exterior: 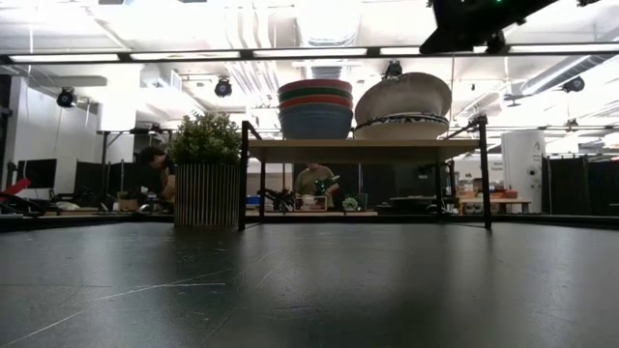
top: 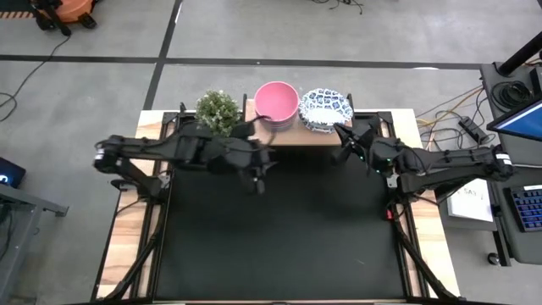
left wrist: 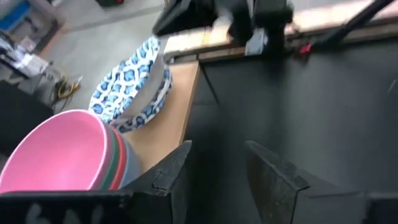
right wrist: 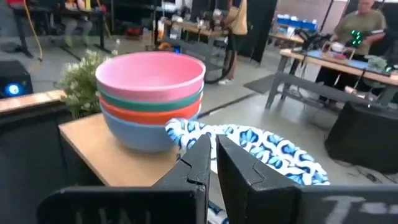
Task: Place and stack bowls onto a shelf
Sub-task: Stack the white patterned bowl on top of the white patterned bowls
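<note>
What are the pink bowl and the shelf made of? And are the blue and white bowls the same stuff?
The pink bowl looks like matte plastic: one even color, soft sheen. The shelf looks like smooth light wood on thin dark legs, probably metal. The blue-patterned bowls could be printed melamine or glazed ceramic; the look leaves it open.

Open black tabletop (top: 279, 237) before the bowl-crowded shelf (top: 292, 134).

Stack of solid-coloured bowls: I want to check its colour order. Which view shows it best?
The right wrist view: stack of solid-coloured bowls shows pink, green, red, blue. The low view shows dim side bands; the high view, only the pink top; the left wrist view, part.
</note>
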